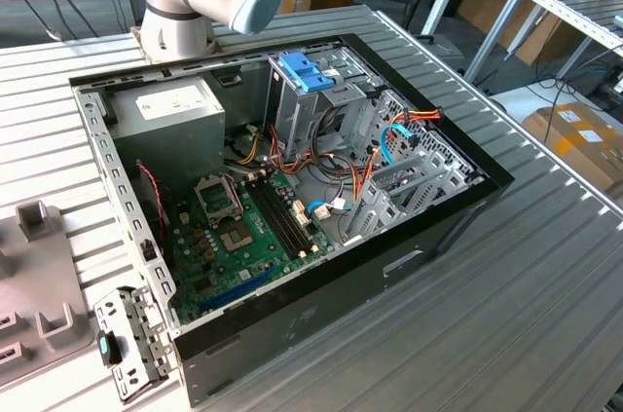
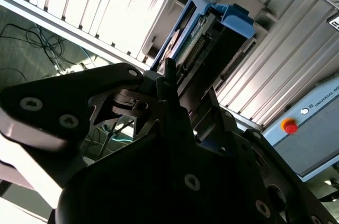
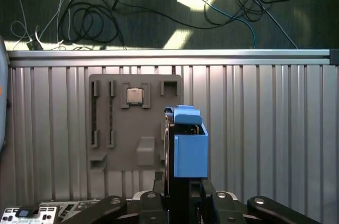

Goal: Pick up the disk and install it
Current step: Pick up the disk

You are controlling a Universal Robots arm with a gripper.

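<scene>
Here the black gripper clamps the flat, blue-framed disk.

Dark lettering runs along the grey box.

Exterior view: the desk is evenly lit by soft daylight, and shadows are kept faint. Second wrist view: strong glare is thrown across the ribbed desk, while the tool is left dark and underexposed against it. First wrist view: hard sun patches are cast on the floor, and the disk is rendered sharp.
</scene>
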